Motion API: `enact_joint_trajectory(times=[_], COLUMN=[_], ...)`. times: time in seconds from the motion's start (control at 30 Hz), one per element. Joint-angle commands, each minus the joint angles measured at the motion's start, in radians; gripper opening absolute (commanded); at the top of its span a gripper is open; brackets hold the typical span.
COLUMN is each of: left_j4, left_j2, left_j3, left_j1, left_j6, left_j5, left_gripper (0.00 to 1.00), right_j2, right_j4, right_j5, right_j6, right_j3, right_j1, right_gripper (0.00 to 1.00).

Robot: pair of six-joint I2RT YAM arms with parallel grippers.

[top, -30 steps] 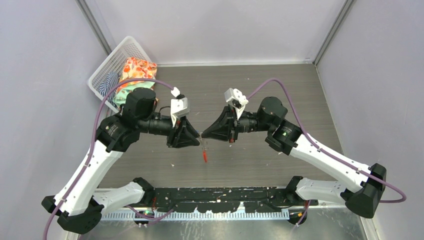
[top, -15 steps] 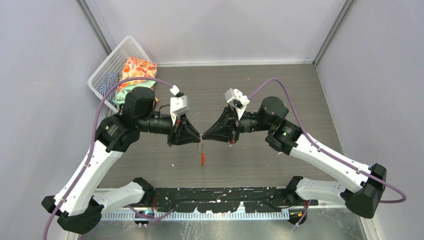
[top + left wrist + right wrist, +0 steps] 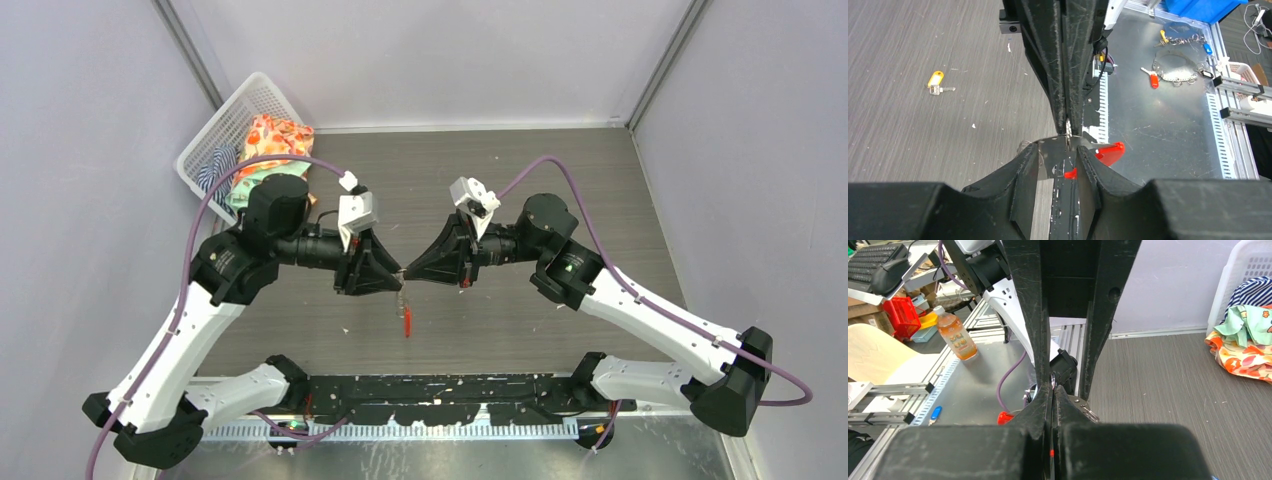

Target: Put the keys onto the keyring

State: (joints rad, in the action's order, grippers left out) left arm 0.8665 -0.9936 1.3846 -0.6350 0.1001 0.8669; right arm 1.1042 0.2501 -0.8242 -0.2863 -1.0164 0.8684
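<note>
1. Since a second ago the left gripper (image 3: 396, 272) has barely moved. Its tips still meet the right gripper (image 3: 409, 272) tip to tip, and the hanging load has barely shifted.
2. Look: the keyring (image 3: 406, 318) is a small grey metal ring and chain with a flat red tag (image 3: 1109, 152). The yellow key (image 3: 936, 81) has a yellow-orange plastic head and a short metal blade.
3. Count: several keyrings and keys in view, two grippers.
4. Axis: the keyring hangs below the meeting jaws, long axis down, with the ring at the top and the red tag at the low end. The yellow key lies flat on the table (image 3: 923, 140), well apart from both jaws, with its blade pointing towards the left jaws' line.
5. Right jaws are pressed fully together, pinching the keyring's ring at their tips.
6. Left jaws stand partly apart with the ring's metal between the fingers. Whether the pads clamp it, can't tell.
</note>
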Motion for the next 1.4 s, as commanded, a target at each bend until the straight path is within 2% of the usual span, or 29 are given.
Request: enact_joint_trajectory(times=[0.0,0.3,0.7,0.9,1.17,1.37], left_j4=[-0.026,-0.136,-0.148,-0.182,-0.211,-0.177], left_j2=[0.035,0.071,0.054,0.057,0.055,0.050], left_j3=[0.028,-0.025,-0.030,-0.031,-0.034,-0.031], left_j1=[-0.004,-0.003,-0.003,-0.003,-0.004,-0.004], left_j6=[0.043,0.002,-0.011,-0.029,-0.058,-0.003], left_j5=[0.048,0.002,-0.009,-0.034,-0.053,-0.105], left_gripper=[0.34,0.23,0.19,0.05,0.01,0.01], right_j2=[-0.009,-0.003,0.000,0.013,0.020,0.010], right_j4=[0.048,0.055,0.139,0.159,0.169,0.149], right_j5=[0.013,0.020,0.032,0.025,0.031,0.049], right_j6=[0.002,-0.001,-0.043,-0.060,-0.067,-0.052], right_j3=[-0.007,-0.017,0.000,0.002,0.014,0.024], right_j1=[0.002,0.003,0.002,0.002,0.003,0.000], right_gripper=[0.01,0.01,0.01,0.01,0.01,0.12])
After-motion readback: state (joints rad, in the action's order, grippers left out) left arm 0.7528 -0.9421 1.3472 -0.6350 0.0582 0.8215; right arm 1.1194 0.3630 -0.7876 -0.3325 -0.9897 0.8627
